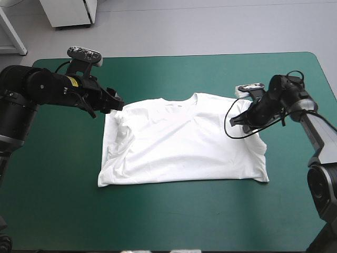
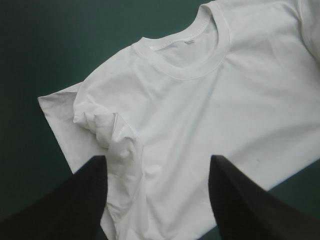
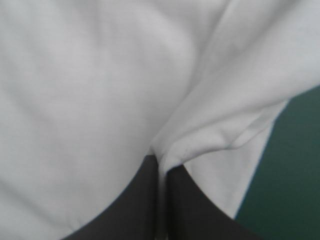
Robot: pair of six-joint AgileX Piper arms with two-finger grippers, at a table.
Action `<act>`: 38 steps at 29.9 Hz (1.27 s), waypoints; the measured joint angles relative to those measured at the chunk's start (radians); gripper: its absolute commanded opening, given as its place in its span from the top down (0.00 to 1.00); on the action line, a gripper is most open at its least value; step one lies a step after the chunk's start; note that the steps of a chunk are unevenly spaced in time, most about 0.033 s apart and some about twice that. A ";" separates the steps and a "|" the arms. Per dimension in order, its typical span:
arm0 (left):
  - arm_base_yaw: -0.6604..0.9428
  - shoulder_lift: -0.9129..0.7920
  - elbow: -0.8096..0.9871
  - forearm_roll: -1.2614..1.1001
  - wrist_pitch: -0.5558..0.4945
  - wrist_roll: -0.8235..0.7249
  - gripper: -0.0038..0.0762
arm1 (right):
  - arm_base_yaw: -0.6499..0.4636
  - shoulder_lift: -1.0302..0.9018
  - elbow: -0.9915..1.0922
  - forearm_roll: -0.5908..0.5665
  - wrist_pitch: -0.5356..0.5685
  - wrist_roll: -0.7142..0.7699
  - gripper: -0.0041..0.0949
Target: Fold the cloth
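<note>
High view: the T-shirt (image 1: 184, 142) is seen spread flat at the table's middle, with its collar (image 1: 179, 100) toward the far edge and its hem toward the near one. The body is mostly smooth. The sleeve (image 1: 117, 138) below the left gripper (image 1: 117, 104) is bunched and tucked inward. In the left wrist view that gripper's black fingers (image 2: 75, 200) are held wide apart above the cloth; the crumpled sleeve lies just ahead of one finger and the collar farther ahead. The right gripper (image 1: 235, 121) is set at the T-shirt's opposite side. In its wrist view the fingers (image 3: 135, 200) are pinched on a ridge of white fabric caught between the tips. Teal-green cover (image 1: 174, 221) is left bare on every side of the T-shirt, broadest toward the near edge and behind both grippers.
</note>
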 measured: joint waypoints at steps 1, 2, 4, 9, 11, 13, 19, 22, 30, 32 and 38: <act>0.000 0.000 0.000 0.000 0.000 0.000 0.40 | 0.027 0.009 0.000 0.000 -0.006 0.000 0.97; 0.000 -0.001 0.000 0.000 0.000 0.000 0.40 | 0.042 0.017 0.000 0.000 -0.010 -0.001 0.97; 0.000 -0.002 0.000 0.000 0.000 0.000 0.40 | 0.069 0.047 0.000 0.000 -0.020 -0.001 0.97; 0.000 -0.005 0.000 0.000 0.000 0.003 0.40 | 0.087 0.138 0.000 0.001 -0.028 -0.001 0.97; 0.000 -0.009 0.000 0.000 0.000 0.007 0.40 | 0.087 0.143 -0.007 0.004 -0.027 -0.004 0.97; 0.000 -0.014 0.000 0.000 0.000 0.011 0.40 | 0.087 0.145 -0.011 0.004 -0.025 -0.019 0.97; 0.000 -0.035 0.000 0.002 0.000 0.015 0.40 | 0.087 0.155 -0.082 0.000 0.043 -0.044 0.81; 0.000 -0.048 0.000 0.011 0.000 0.015 0.40 | 0.087 0.155 -0.135 0.003 0.078 -0.046 0.71; 0.000 -0.096 0.000 0.094 0.001 0.018 0.40 | 0.087 0.086 -0.160 -0.054 0.105 -0.032 0.57; 0.000 -0.119 0.001 0.128 0.001 0.006 0.40 | 0.085 0.044 -0.160 -0.090 0.108 -0.017 0.57; 0.000 -0.242 0.160 0.167 0.000 -0.023 0.40 | 0.041 -0.135 -0.100 -0.122 0.111 0.007 0.57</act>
